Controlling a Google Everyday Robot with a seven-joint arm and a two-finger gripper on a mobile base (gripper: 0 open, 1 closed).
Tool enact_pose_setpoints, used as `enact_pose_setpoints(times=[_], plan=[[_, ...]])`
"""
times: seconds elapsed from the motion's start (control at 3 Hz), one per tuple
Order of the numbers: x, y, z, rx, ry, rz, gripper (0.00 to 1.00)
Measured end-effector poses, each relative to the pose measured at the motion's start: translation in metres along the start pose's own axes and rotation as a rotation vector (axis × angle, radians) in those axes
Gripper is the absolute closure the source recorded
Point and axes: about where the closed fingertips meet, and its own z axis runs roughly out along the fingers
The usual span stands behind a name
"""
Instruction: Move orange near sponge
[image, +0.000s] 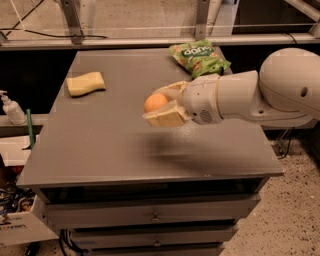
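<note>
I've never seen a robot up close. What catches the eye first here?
The big white arm reaching in from the right stands out first. Its hand is above the middle of the table, closed on an orange. Next come the yellow sponge at the table's far left, well apart from the orange, and a green snack bag at the far edge.

Gripper (159, 107) sits mid-view, right at the arm's tip: 2 cream, wedge-shaped fingers (166, 118), blunt-edged, the lower one broad and flat. Behind them comes the wrist (202, 100), a smooth white barrel with a small patch of dotted holes low on its side and a thin tan ring at its seam. Next is the white forearm (240, 97), plain and slightly glossy. It ends in a big rounded white joint (292, 80) with 1 small dark hole in its face.
</note>
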Motion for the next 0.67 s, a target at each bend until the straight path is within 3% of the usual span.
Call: enact_pose_setpoints(times=[0.33, 0.67], plan=[[-0.017, -0.027, 0.030, 0.009, -0.018, -0.052, 1.00], [-0.045, -0.052, 0.085, -0.018, -0.039, -0.108, 1.00]])
